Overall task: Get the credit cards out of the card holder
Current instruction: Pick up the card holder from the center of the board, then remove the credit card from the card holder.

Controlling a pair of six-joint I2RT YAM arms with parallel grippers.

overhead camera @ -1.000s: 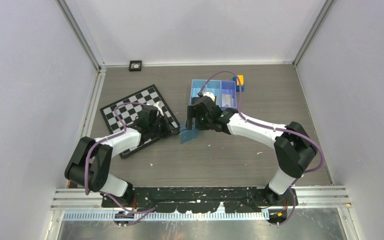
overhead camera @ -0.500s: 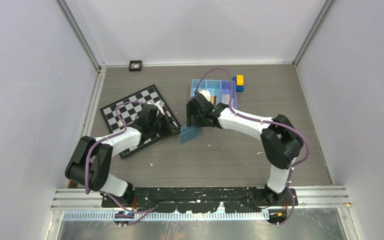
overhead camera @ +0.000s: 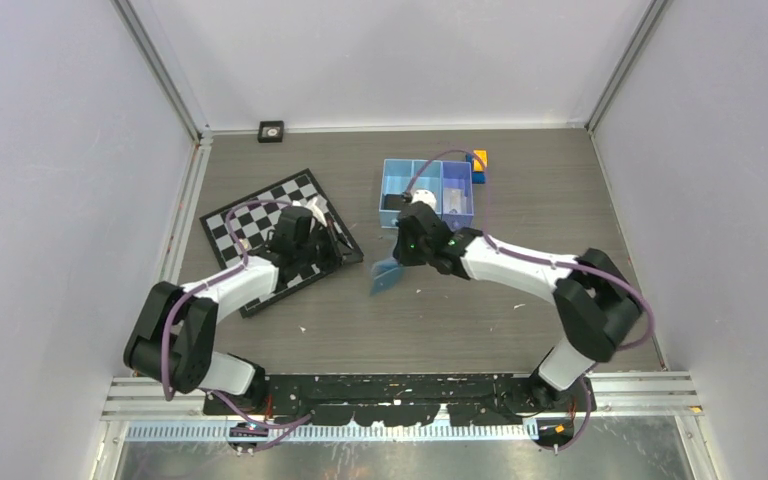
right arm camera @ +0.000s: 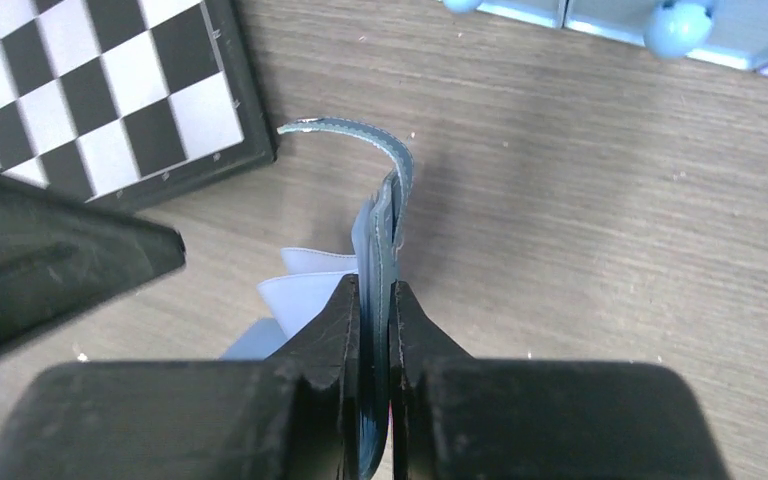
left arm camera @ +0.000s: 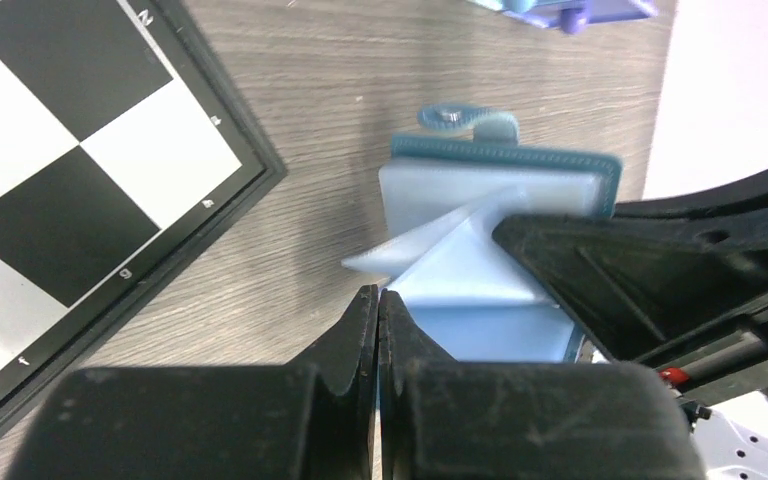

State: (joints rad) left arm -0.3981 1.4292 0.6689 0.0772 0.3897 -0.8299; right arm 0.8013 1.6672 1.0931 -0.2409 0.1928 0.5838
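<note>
Right wrist view: the right gripper (right arm camera: 375, 300) clamps its 2 fingers on the edge of the small blue folding card holder (right arm camera: 380, 225) at frame centre, right of the black-and-white checkerboard (right arm camera: 110, 90), while the left gripper (left arm camera: 378, 300), fingers pressed together, sits nearby.

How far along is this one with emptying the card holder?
Done: the card holder is unsnapped and spread open, and some credit cards already lie in the blue and purple tray. In hand: the right gripper is clamped on its edge, while the left gripper is shut and empty, just short of it. Left: pulling out any cards still in the holder. Whether any sit in the pockets I cannot tell.
</note>
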